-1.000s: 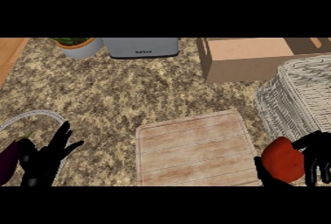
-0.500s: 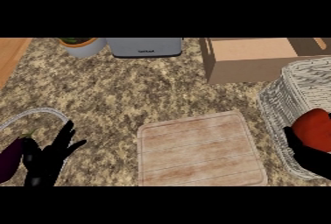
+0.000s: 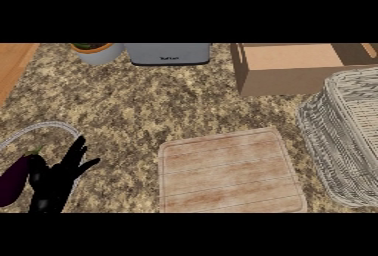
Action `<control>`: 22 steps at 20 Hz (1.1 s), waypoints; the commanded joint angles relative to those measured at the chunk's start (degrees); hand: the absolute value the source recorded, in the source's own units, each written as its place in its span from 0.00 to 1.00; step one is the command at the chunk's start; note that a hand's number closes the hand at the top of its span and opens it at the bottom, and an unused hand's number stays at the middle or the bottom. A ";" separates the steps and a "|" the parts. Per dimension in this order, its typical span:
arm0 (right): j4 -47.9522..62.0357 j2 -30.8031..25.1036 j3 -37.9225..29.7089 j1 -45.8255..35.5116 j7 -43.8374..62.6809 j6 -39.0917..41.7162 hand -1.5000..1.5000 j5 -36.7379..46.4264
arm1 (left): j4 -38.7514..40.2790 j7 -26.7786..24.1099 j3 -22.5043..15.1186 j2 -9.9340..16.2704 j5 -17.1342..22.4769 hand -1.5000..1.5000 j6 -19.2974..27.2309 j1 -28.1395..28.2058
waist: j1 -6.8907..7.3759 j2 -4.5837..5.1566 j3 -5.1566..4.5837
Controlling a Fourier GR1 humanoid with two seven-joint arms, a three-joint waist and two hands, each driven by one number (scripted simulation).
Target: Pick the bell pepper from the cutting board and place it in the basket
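The wooden cutting board [image 3: 229, 172] lies bare in the lower middle of the head view. To its right stands the white woven basket [image 3: 347, 135], cut off by the picture's right edge. No bell pepper shows anywhere. My left hand [image 3: 55, 182] rests at the lower left with its fingers straight and pointing up, holding nothing. The right hand is out of view.
A purple eggplant [image 3: 16, 180] lies beside my left hand, inside a wire-rimmed dish [image 3: 44, 126]. At the back stand a potted plant [image 3: 96, 51], a grey appliance [image 3: 167, 54] and an open cardboard box [image 3: 295, 65]. The speckled counter ends at a wooden strip [image 3: 13, 60] on the far left.
The right hand carried the red bell pepper from beside the board rightward over the basket, then both passed out of view. The left hand stayed put.
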 commanded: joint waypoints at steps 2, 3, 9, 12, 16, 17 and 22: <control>11.72 -3.49 -11.17 -2.27 -6.08 5.48 1.00 -12.60 | 1.14 2.79 -1.05 0.35 -0.43 0.50 -1.11 3.02 | 0.76 0.41 -0.57; 16.97 -3.88 -10.76 -3.32 -8.89 6.22 1.00 -12.03 | 5.93 1.81 0.04 -0.23 -0.20 0.50 -1.26 -1.78 | 0.71 0.70 -0.61; 25.76 -2.02 -13.29 0.80 -21.98 8.85 1.00 -10.97 | 6.48 -1.47 -0.56 -0.49 -1.67 0.50 -2.58 1.03 | 1.01 0.61 -0.62; 29.87 -6.47 -12.96 1.83 -21.34 3.59 1.00 1.09 | 3.17 3.57 -0.47 0.01 -0.16 0.50 -2.43 -0.75 | 1.55 0.98 -0.58; 35.00 -8.93 -9.83 2.26 -29.10 7.05 1.00 3.77 | 3.94 1.64 -1.33 -0.92 -1.65 0.50 -2.44 0.70 | 1.63 0.73 -0.61; 33.70 -9.94 -11.21 4.72 -31.33 8.58 0.00 3.30 | 1.52 3.14 -0.89 -0.46 -1.57 0.50 -1.67 2.21 | 1.24 0.54 -0.60; 44.34 -12.34 -13.48 0.61 -40.18 8.60 0.00 2.92 | 3.28 4.39 -1.29 -1.92 -3.10 0.50 -0.53 -0.92 | 1.42 0.63 -0.60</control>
